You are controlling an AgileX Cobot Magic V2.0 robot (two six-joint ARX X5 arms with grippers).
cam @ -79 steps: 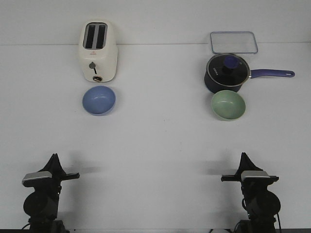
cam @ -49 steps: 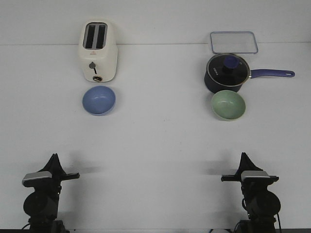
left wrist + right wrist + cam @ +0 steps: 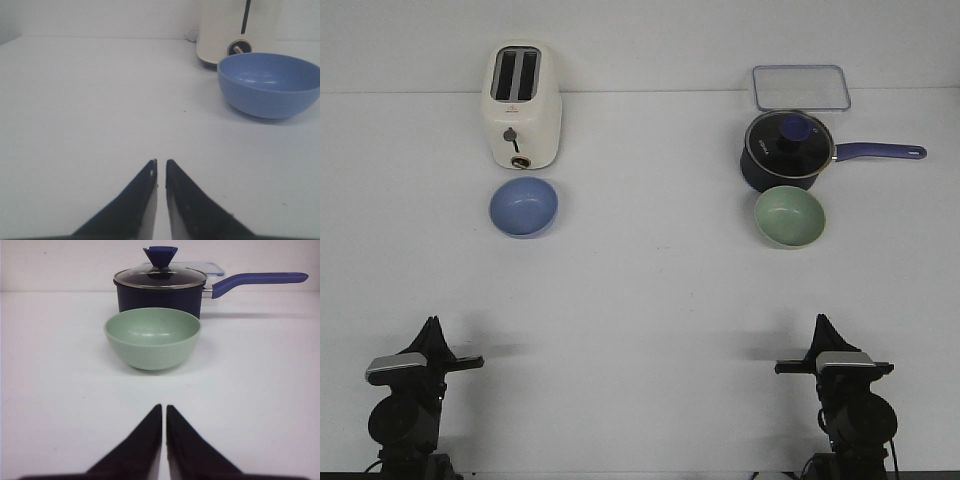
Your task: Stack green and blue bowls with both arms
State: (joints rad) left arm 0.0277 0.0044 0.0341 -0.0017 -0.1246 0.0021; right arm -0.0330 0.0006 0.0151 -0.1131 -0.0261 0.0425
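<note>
The periwinkle blue bowl [image 3: 524, 207] sits upright on the white table at the far left, just in front of the toaster; it also shows in the left wrist view [image 3: 270, 85]. The pale green bowl [image 3: 790, 216] sits at the far right, touching or nearly touching the saucepan behind it; it also shows in the right wrist view [image 3: 152, 337]. My left gripper [image 3: 433, 322] [image 3: 161, 162] is shut and empty near the table's front left, well short of the blue bowl. My right gripper [image 3: 819, 320] [image 3: 164, 407] is shut and empty at the front right, pointing at the green bowl.
A cream toaster [image 3: 522, 105] stands behind the blue bowl. A dark navy saucepan [image 3: 788, 150] with a glass lid and a long handle pointing right stands behind the green bowl. A clear lidded container [image 3: 801, 87] lies at the back right.
</note>
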